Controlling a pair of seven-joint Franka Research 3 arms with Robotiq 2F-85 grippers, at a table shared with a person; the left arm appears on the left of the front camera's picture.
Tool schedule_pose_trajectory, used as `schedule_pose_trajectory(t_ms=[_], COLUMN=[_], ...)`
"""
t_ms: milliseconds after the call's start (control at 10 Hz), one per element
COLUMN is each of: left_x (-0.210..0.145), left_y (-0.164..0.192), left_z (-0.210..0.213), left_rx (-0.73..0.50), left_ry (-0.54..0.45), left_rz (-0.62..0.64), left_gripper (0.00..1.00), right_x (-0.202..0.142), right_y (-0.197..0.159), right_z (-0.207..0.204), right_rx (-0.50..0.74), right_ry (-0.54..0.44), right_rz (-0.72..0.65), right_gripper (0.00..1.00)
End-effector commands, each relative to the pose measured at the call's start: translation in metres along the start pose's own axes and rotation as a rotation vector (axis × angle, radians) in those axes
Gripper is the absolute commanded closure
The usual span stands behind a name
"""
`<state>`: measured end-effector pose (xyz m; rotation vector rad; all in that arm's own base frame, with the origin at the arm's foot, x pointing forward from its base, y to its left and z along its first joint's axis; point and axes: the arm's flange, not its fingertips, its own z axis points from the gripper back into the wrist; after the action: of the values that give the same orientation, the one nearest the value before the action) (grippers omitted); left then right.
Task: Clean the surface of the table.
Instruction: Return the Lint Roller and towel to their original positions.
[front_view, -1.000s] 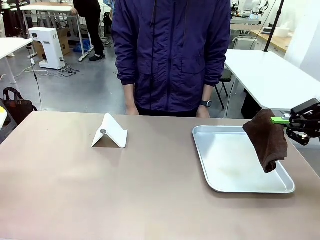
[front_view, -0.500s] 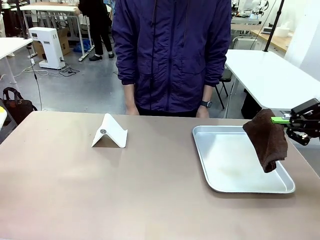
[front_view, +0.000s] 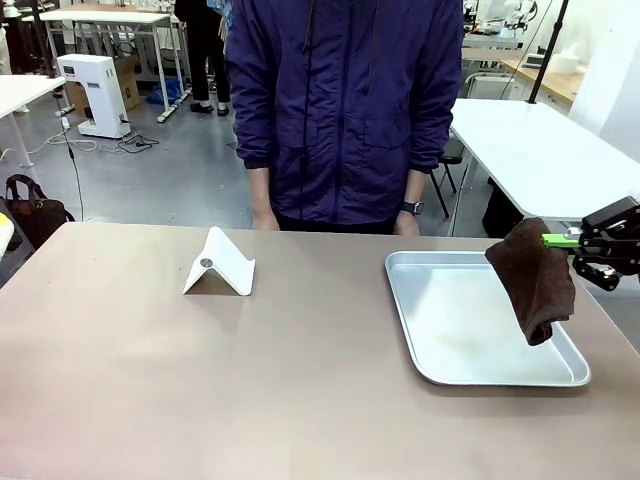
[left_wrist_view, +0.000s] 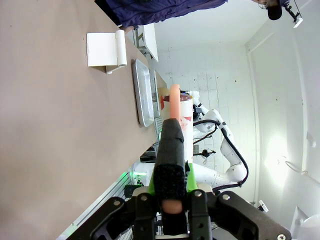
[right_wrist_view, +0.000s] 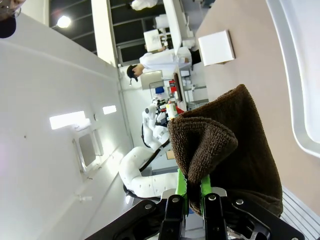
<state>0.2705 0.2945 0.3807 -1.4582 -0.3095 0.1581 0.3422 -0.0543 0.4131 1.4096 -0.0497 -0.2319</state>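
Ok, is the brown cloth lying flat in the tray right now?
No, the brown cloth hangs from the right gripper, pinched at its top and dangling above the silver tray.

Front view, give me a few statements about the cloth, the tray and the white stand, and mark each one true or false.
1. The right pincer is shut on the brown cloth. True.
2. The cloth lies flat on the table. False: it hangs from the pincer above the silver tray.
3. The white folded stand sits inside the tray. False: it stands on the bare table, to the left of the tray.
4. The tray holds nothing on its surface. True.
5. The person is gripping the tray with both hands. False: the hands hang at the far table edge, off the tray.
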Motion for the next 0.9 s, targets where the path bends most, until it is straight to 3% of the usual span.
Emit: schedule_pose_trajectory(t_ms=[0, 200, 400, 700, 800], left_x=[0.003, 0.02, 0.05, 0.073, 0.083], left_y=[-0.008, -0.036, -0.066, -0.105, -0.114], left_z=[-0.012, -0.049, -0.1, -0.193, -0.236], left_rx=[0.041, 0.099, 0.186, 0.32, 0.38], left_ry=[0.026, 0.147, 0.192, 0.162, 0.092], left_rz=[0.005, -0.029, -0.018, -0.014, -0.054], left_gripper=[0.78, 0.78, 0.78, 0.78, 0.78], right_x=[0.007, 0.015, 0.026, 0.037, 0.042], right_y=[0.009, 0.035, 0.055, 0.067, 0.064], right_z=[-0.014, -0.059, -0.116, -0.214, -0.254], right_rx=[0.004, -0.036, -0.101, -0.168, -0.222], right_ry=[-0.027, 0.026, 0.075, -0.026, -0.019], right_rz=[0.003, 0.023, 0.045, 0.055, 0.039], right_gripper=[0.88, 0.88, 0.88, 0.88, 0.88])
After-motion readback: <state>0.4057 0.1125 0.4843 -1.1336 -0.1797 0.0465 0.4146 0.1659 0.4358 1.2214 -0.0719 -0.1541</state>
